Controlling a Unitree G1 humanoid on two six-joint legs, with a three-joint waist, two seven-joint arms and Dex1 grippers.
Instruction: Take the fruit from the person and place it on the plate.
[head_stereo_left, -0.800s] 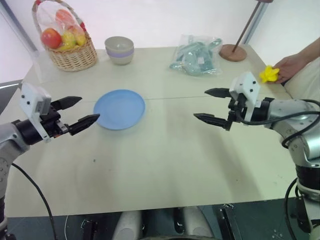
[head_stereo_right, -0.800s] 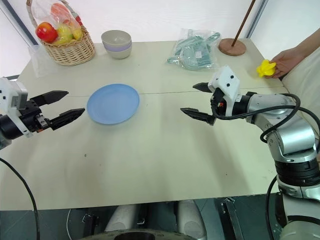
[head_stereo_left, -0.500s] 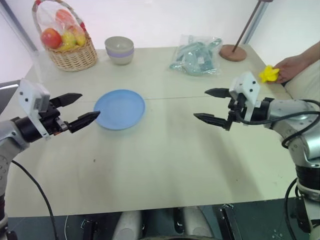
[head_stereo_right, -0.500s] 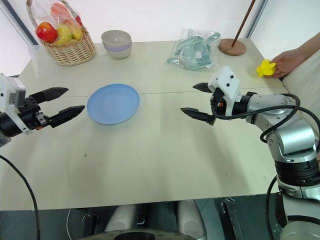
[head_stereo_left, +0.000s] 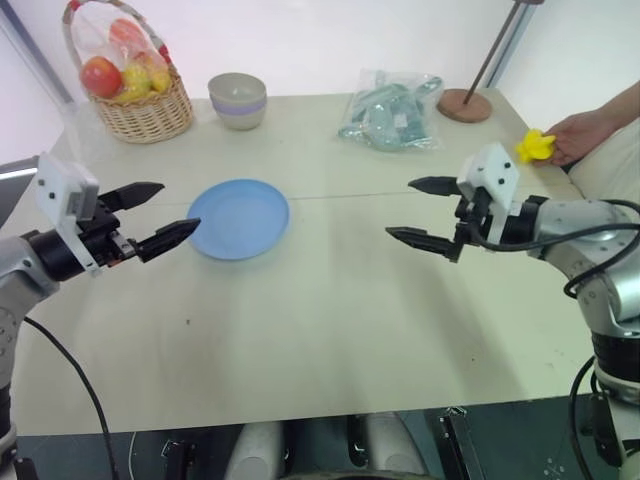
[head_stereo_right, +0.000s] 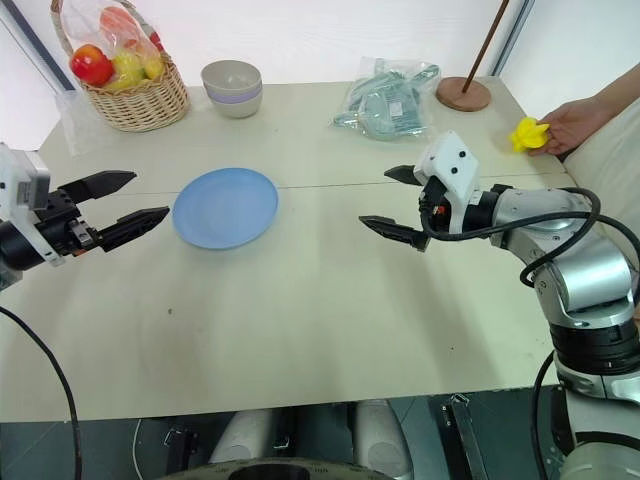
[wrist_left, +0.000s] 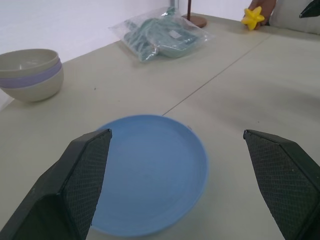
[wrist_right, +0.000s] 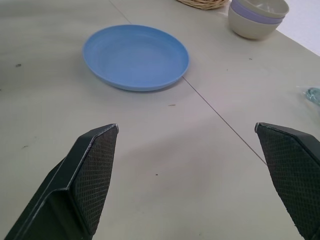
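Near, at mid-left and mid-right of the frame, the left gripper (head_stereo_left: 150, 215) and right gripper (head_stereo_left: 422, 212) hang wide open, empty. Beyond, the plate (head_stereo_left: 238, 218). Upper right, the person's hand (head_stereo_left: 578, 134) offers the fruit (head_stereo_left: 536, 147): probably light, stiff, slick; grip across its lobed middle.

A smooth, matt light-blue round plate (head_stereo_left: 238, 218) lies on a matt beige table (head_stereo_left: 330, 330); woven wicker basket (head_stereo_left: 150, 112) upper left.
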